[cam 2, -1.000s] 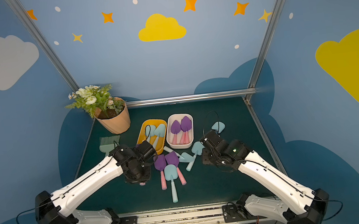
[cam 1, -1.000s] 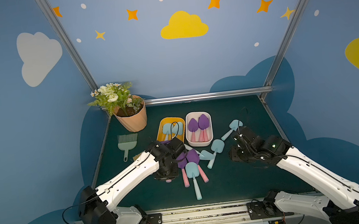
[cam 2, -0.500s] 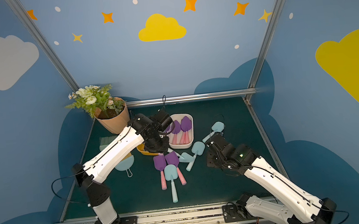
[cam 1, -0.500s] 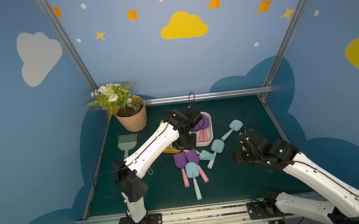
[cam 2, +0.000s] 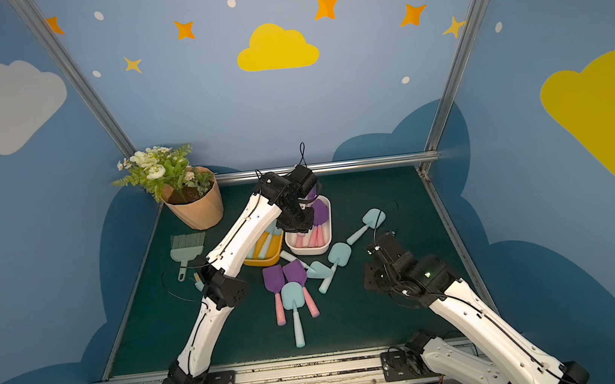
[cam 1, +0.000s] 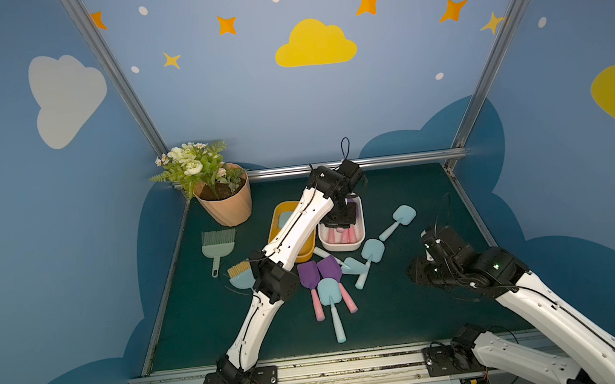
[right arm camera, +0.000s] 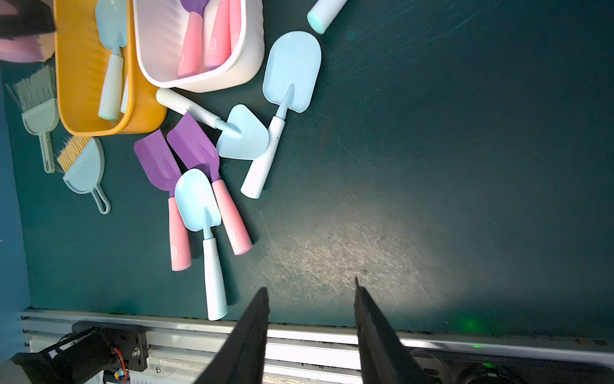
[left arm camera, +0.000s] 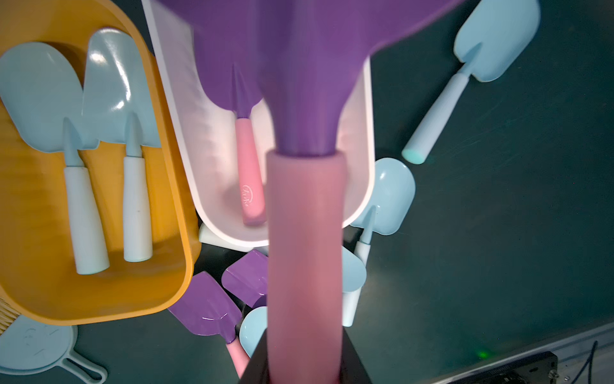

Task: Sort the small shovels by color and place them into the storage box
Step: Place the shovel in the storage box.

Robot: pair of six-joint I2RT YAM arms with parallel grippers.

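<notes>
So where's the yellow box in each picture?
In a top view: the yellow box is mid-table, mostly hidden behind the left arm.
In a top view: the yellow box is again mid-table, with its near end showing.
Left wrist view: the yellow box is close up, with two blue shovels inside.
Right wrist view: the yellow box is next to the brush.
Shared landmark: the white box, right beside it in every view.

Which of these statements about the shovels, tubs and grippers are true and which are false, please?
1. The left gripper grips a purple shovel by its pink handle. True.
2. Two purple shovels lie on the mat. True.
3. The yellow tub holds purple ones. False: it holds blue shovels.
4. The right gripper is shut on a blue shovel. False: it is open and empty.
</notes>
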